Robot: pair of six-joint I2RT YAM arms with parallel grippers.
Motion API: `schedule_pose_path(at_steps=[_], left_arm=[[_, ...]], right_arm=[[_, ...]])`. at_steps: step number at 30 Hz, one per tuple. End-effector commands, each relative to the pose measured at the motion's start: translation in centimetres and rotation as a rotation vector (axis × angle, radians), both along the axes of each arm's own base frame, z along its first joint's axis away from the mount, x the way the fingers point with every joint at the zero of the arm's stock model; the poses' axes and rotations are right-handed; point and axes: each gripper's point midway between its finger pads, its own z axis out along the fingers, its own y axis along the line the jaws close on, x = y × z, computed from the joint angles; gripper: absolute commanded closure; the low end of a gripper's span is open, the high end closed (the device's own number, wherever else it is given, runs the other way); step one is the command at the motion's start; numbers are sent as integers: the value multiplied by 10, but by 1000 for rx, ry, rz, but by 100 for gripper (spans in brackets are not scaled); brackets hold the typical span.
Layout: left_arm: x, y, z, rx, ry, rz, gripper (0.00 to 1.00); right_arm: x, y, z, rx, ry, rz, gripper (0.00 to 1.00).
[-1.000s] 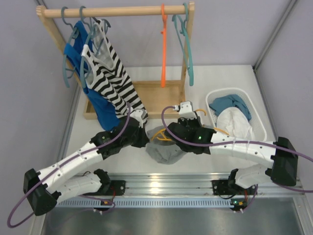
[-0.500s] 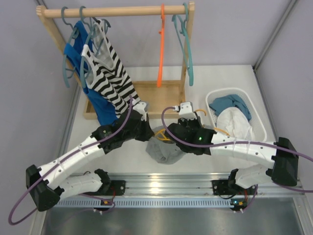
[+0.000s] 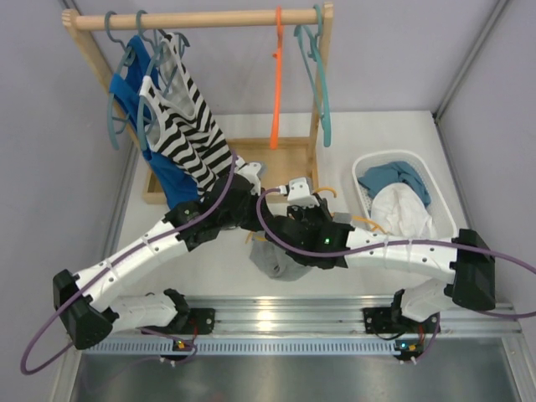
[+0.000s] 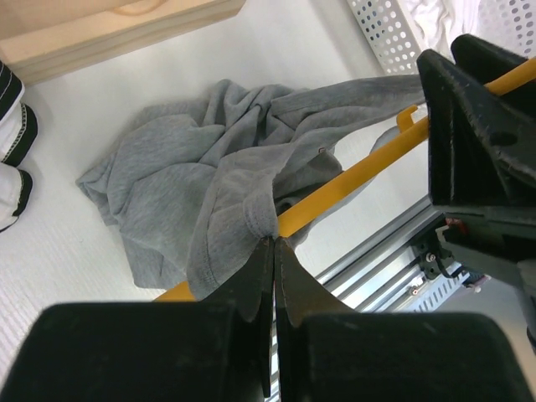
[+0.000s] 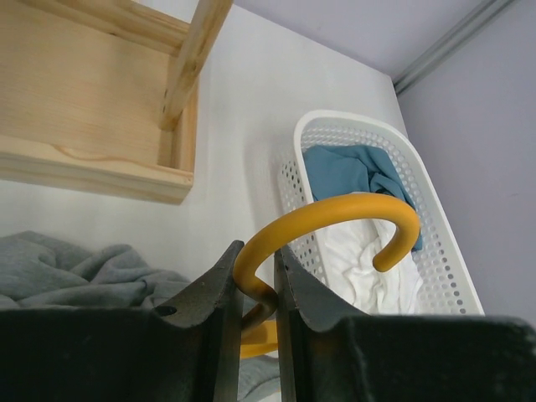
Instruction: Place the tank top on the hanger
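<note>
Left wrist camera looks down on the tank top [image 4: 193,159], a crumpled grey heap on the white table [image 4: 50,251]. The left gripper [image 4: 273,244] has its two fingers shut tight, pinching a fold at the edge of the top. Right under that fold runs the long bar of the yellow hanger [image 4: 360,174], partly tucked under the grey cloth. The top camera cannot show this pinch, because the arms cover it.

Right wrist camera shows something else. The right gripper [image 5: 255,272] squeezes the hanger's neck just below the hook, with only a small gap between its fingers. The hook curls up above them.

From the top camera, the tank top lies in the middle of the table. It is between the wooden rack [image 3: 276,163] at the back and the metal rail [image 3: 276,311] at the near edge. The white basket [image 3: 365,163] sits near it on the right, close to the wall. Some bare table shows to the left of the top and behind the basket.

Counting: two arms, one grey top, one yellow hanger, and one basket holding a blue cloth [image 3: 394,177] and a white cloth [image 3: 402,209]. On the rack hang a striped top [image 3: 188,126], a blue top [image 3: 172,188], one red-orange hanger [image 3: 276,84] and some teal hangers [image 3: 321,84]. The teal ones overlap too much to count.
</note>
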Motion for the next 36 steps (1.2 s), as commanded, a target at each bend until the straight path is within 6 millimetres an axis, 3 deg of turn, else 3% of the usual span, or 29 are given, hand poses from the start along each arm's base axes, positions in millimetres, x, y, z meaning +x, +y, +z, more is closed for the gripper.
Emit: schedule_pose_path(at_steps=[1, 12, 14, 15, 18, 25, 29, 36], left_arm=[[4, -10, 17, -36, -33, -25, 100], [10, -27, 29, -147, -50, -15, 100], [11, -28, 31, -154, -58, -16, 96], [11, -28, 33, -157, -61, -20, 87], [11, -29, 32, -163, -66, -27, 72], [4, -21, 25, -158, -77, -32, 59], [1, -9, 41, -177, -154, -33, 51], [2, 11, 67, -180, -335, -44, 46]], right_arm=[[-1, 19, 27, 106, -67, 4, 100], [-5, 36, 31, 179, -51, 65, 100], [-5, 37, 30, 179, -47, 70, 100], [-6, 37, 30, 181, -47, 72, 100], [-6, 37, 32, 189, -46, 78, 100], [-7, 36, 32, 159, -44, 81, 100], [-7, 34, 30, 139, -40, 79, 100], [-8, 33, 32, 129, -30, 96, 100]])
